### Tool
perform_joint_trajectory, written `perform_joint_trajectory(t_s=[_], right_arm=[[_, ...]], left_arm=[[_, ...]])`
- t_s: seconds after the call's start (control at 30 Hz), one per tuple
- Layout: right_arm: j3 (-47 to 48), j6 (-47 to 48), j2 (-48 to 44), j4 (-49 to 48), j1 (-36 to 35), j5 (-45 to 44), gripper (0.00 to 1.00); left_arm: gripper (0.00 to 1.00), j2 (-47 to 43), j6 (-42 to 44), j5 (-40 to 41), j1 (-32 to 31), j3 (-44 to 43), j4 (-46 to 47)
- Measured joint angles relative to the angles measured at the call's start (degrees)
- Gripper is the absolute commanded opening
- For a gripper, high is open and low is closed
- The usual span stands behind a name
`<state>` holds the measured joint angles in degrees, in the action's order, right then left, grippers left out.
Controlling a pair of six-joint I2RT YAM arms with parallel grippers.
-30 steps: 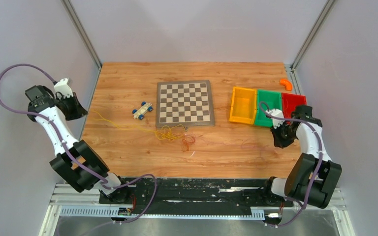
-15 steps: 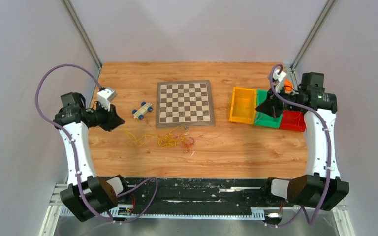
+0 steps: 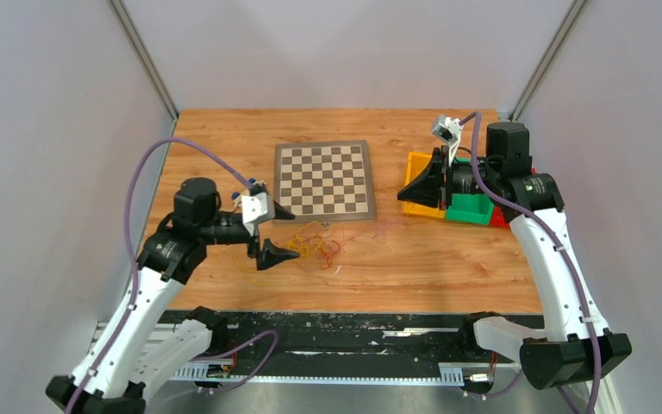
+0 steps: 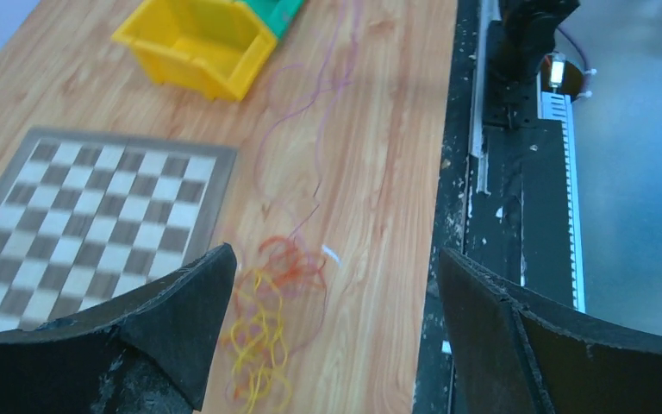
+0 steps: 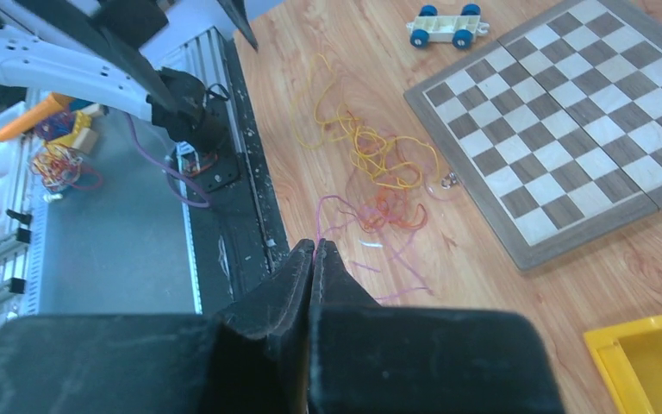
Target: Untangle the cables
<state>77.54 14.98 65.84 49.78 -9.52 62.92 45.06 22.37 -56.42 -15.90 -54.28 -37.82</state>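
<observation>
We see left pincer [image 4: 334, 263] spread wide above tabletop [image 4: 379, 172]. Cables [image 4: 267, 315], yellow-orange-red tangle, lie near chessboard [image 4: 86, 207] corner. Thin purple strand [image 4: 310, 103] runs from tangle towards yellow bin [image 4: 194, 43].

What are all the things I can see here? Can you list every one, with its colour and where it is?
table: one, brown wood, under everything
chessboard: one, brown and cream, middle of the table
toy car: one, white with blue wheels, left of the chessboard
cables: one tangle, yellow, orange and red, just in front of the chessboard
purple strand: one, very thin, trailing from the tangle toward the bins
yellow bin, green bin, red bin: one each, in a row on the right; the red one is mostly hidden
left arm, right arm: white and black, with purple hoses
left jaws: black, open wide, by the tangle
right jaws: black, shut, with the purple strand running up to their tips
</observation>
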Motion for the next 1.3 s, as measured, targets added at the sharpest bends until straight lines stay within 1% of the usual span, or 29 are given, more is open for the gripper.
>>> perform_joint_trajectory(t_s=[0.07, 0.13, 0.23, 0.27, 0.37, 0.43, 0.53, 0.63, 0.7, 0.8, 0.87, 0.9, 0.93, 0.97, 1.03, 1.1, 1.2, 1.23, 1.27, 1.3], right_arm=[[0.33, -1.73, 0.44, -1.18, -0.07, 0.83, 0.0], [0.66, -3.21, 0.66, -2.23, -0.31, 1.49, 0.0], [1.18, -4.48, 0.63, -3.06, -0.85, 2.25, 0.0], [1.31, -4.76, 0.63, -3.41, -0.98, 2.43, 0.0], [1.57, -5.53, 0.37, -3.82, -1.25, 3.02, 0.0], [1.62, -5.77, 0.07, -3.85, -1.29, 3.21, 0.0], [1.75, -6.05, -0.61, -3.85, -1.29, 3.34, 0.0], [2.16, -6.38, -1.11, -3.93, -1.29, 3.65, 0.0], [2.34, -6.45, -1.55, -4.07, -1.29, 3.65, 0.0], [2.34, -6.54, -2.14, -4.24, -1.29, 3.65, 0.0], [2.34, -6.56, -2.4, -4.26, -1.29, 3.65, 0.0], [2.34, -6.56, -2.49, -4.24, -1.29, 3.65, 0.0], [2.34, -6.56, -2.58, -4.26, -1.29, 3.63, 0.0], [2.32, -6.54, -2.64, -4.26, -1.29, 3.56, 0.0], [1.68, -6.27, -2.91, -4.52, -1.29, 2.95, 0.0], [-0.26, -5.22, -3.54, -4.83, -1.31, 1.31, 0.01], [-6.38, -2.27, -4.63, -5.11, -1.33, -3.78, 0.1], [-8.31, -1.57, -4.66, -5.09, -1.33, -5.44, 0.19], [-10.36, -0.81, -4.28, -5.01, -1.33, -7.06, 0.3], [-12.24, -0.11, -3.56, -4.87, -1.33, -8.35, 0.45]], left_arm=[[0.92, 1.75, -2.64, 2.86, -7.41, 0.66, 5.6], [0.89, 6.01, -4.02, 5.73, -13.9, 0.66, 11.15], [0.83, 14.12, -4.02, 8.83, -19.06, 0.63, 17.51], [0.79, 17.0, -3.78, 9.53, -19.82, 0.63, 18.99], [0.73, 24.17, -1.51, 11.1, -21.4, 0.92, 22.49], [0.69, 27.08, -0.02, 11.85, -21.86, 1.66, 25.05], [0.63, 30.58, 2.47, 12.48, -22.25, 2.64, 28.33], [0.54, 33.62, 5.25, 13.25, -22.38, 3.15, 31.08], [0.51, 35.19, 6.8, 13.66, -22.38, 3.48, 32.5], [0.49, 37.07, 8.09, 14.75, -22.38, 4.02, 34.62], [0.41, 37.57, 8.22, 15.47, -22.38, 4.55, 36.2], [0.28, 37.62, 8.24, 15.72, -22.38, 4.76, 36.87], [0.2, 37.62, 8.24, 15.89, -22.38, 4.87, 37.31], [0.06, 37.62, 8.07, 16.02, -22.38, 4.87, 37.68], [0.0, 37.57, 7.48, 15.98, -22.38, 4.83, 38.27], [0.0, 37.07, 5.99, 15.98, -22.38, 4.52, 37.53], [0.0, 34.53, 3.28, 14.58, -22.38, 0.31, 31.19], [0.0, 33.22, 2.29, 14.03, -22.38, -1.38, 29.4], [0.0, 31.32, 0.83, 13.29, -22.38, -3.89, 26.97], [0.0, 29.03, -0.83, 12.68, -22.38, -6.67, 25.14]])
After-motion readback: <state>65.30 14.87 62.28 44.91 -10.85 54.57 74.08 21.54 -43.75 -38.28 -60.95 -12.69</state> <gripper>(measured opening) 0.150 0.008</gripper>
